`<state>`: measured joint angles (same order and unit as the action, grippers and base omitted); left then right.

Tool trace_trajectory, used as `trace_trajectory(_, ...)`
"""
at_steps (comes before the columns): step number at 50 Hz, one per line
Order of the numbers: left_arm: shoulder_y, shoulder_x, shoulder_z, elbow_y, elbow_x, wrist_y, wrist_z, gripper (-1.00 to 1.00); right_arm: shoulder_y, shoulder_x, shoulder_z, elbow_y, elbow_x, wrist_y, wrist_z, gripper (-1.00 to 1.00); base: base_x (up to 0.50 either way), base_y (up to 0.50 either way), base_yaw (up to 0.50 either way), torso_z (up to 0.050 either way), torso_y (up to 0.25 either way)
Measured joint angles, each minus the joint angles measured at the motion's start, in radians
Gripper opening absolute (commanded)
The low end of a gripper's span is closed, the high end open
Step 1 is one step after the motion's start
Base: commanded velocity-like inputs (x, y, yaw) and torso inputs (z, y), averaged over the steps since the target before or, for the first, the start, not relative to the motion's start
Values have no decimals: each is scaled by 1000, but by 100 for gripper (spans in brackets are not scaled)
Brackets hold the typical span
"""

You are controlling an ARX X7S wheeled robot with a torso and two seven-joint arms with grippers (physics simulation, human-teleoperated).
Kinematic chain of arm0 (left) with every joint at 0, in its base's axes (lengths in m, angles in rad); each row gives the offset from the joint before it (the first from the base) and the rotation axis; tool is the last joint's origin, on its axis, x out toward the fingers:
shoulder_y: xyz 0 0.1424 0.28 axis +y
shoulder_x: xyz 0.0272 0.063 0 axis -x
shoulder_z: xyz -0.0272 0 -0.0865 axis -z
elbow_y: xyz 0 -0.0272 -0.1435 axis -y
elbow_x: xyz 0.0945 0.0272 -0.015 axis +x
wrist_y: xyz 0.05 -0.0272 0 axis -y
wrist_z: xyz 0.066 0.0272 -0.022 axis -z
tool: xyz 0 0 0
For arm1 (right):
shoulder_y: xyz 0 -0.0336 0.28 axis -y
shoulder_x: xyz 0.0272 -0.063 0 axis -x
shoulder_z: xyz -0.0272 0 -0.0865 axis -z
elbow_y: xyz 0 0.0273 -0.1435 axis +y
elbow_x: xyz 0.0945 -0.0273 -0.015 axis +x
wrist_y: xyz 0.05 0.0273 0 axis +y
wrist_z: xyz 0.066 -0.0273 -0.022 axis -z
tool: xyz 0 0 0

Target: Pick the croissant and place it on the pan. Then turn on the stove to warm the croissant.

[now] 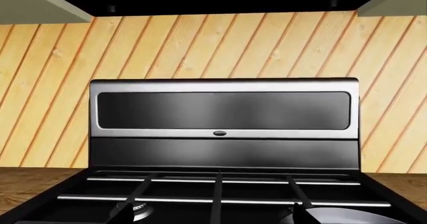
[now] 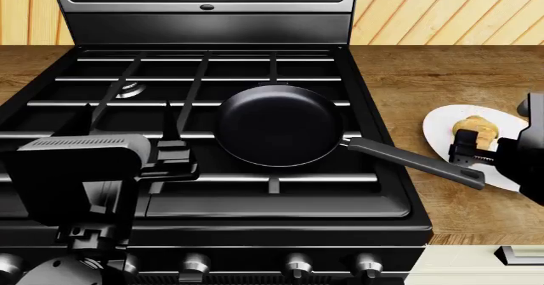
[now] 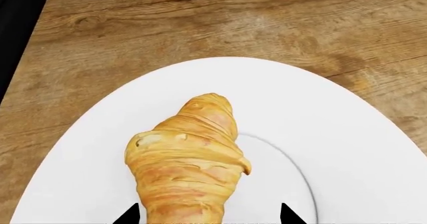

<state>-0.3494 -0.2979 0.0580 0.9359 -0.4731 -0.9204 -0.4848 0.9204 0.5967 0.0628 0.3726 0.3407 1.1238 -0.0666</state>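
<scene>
**Right claw poised over the croissant on its plate**

The right claw (image 2: 472, 150) hangs over the white plate (image 2: 446, 124) at the head view's right side, its two dark fingertips (image 3: 129, 215) set apart with one on either side of the croissant (image 3: 187, 161). In the right wrist view the jaws stand open and straddle the near end of the pastry; whether the tips touch it cannot be told. The croissant lies on the plate, its narrow end pointing away from the claw, and the plate rests on the wooden desk (image 2: 408, 74) just beside the stove (image 2: 255, 189).

The pan (image 2: 281, 124) sits on the black grates of the stove, right of centre, with its long handle (image 2: 416, 162) reaching out toward the plate, the end overlapping the plate's edge in the head view. The pan is bare inside. A row of silver knobs (image 2: 297, 263) runs along the stove's front edge.

The left claw (image 2: 170, 150) is over the left front part of the grates, and its bulky arm fills the lower left of the head view. Whether its jaws are wide or narrow cannot be told. The left wrist view looks across the grates to the stove's back panel and the slanted wooden wall boards (image 1: 200, 43) behind it.
</scene>
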Motion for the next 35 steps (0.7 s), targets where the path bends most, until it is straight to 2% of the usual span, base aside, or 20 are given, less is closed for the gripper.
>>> trace_trajectory(25, 1, -8, 7, -7, -13, 13, -12, 100, -9, -2, 8, 3, 4, -13, 5, 100, 0, 0, 0, 0, 0)
trace_trajectory(26, 1, -9, 8, -7, -14, 13, -12, 100, -10, -2, 9, 3, 4, -14, 5, -100, 0, 0, 0, 0, 0)
trace_trajectory(35, -2, -12, 10, -10, -20, 15, -16, 100, -16, -2, 16, 1, 8, -21, 8, -100, 0, 0, 0, 0, 0)
